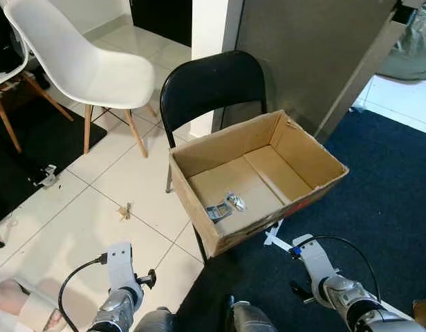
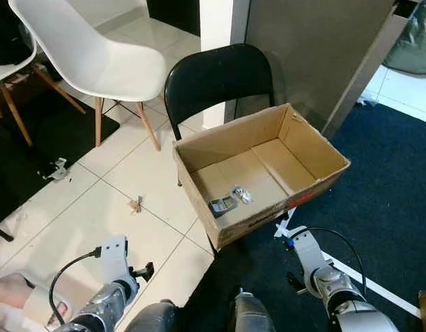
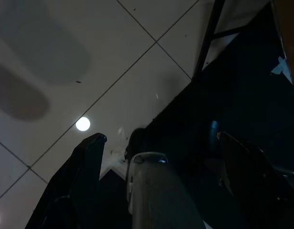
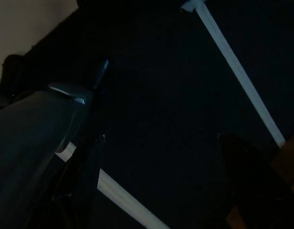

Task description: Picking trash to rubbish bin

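An open cardboard box [image 1: 296, 149] stands before the back of a black chair [image 1: 213, 86] and hides its seat. Inside lie a crumpled silver wrapper [image 1: 236, 201] and a grey-blue packet [image 1: 217, 211]. A small brown scrap [image 1: 124, 211] lies on the white tiles left of the box. Both silver arms hang low at my sides, the left arm [image 1: 119, 277] over the tiles, the right arm [image 1: 323, 277] over dark carpet. My left gripper [image 3: 160, 137] is open above tile and carpet edge, holding nothing. My right gripper [image 4: 161, 138] is open over the carpet, also holding nothing.
A white chair [image 1: 81, 62] stands at the back left on wooden legs. A small grey-white object [image 1: 45, 176] lies at a black rug's edge. A person's foot [image 1: 12, 299] shows at the lower left. A grey cabinet [image 1: 310, 55] rises behind the box. White tape [image 4: 237, 71] crosses the carpet.
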